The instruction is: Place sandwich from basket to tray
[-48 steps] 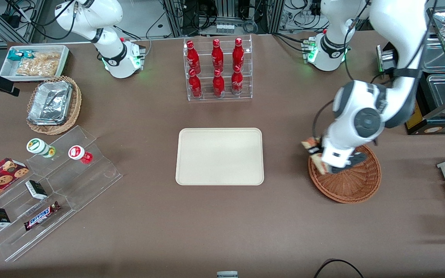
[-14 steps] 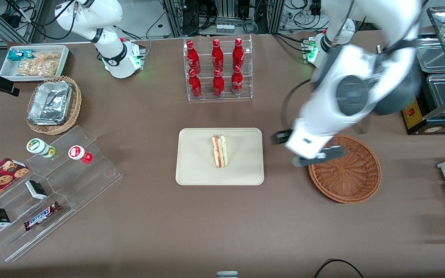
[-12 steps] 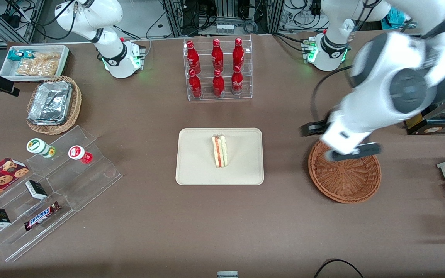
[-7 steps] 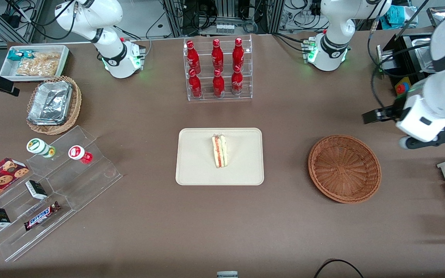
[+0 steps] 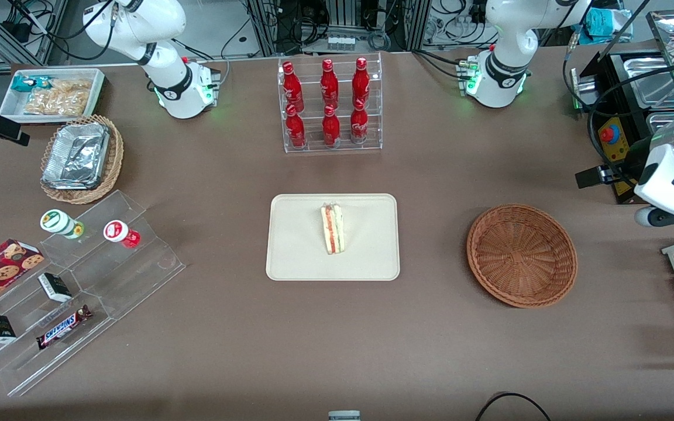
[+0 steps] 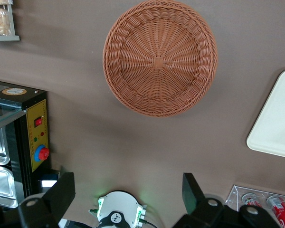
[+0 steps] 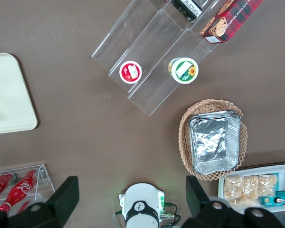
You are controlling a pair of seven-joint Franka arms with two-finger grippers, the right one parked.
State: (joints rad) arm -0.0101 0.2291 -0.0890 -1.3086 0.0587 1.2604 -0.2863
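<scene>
Sandwich on the tray, hand spread and holding nothing, high at the working arm's end of the counter.

Front view: the small triangular white-bread sandwich (image 5: 333, 228) with red and green filling lies near the middle of the flat cream-beige rectangular tray (image 5: 296, 257). The round reddish-brown woven wicker basket (image 5: 522, 255) sits well apart from it, toward the working arm's end of the brown counter (image 5: 226, 327). The hand (image 5: 629, 197) hangs farther toward that end than the basket.
Left wrist view: the basket (image 6: 160, 57) holds nothing; the hand (image 6: 128, 195) is spread, its dark fingers (image 6: 61, 192) wide apart; a tray (image 6: 275, 128) corner shows.
</scene>
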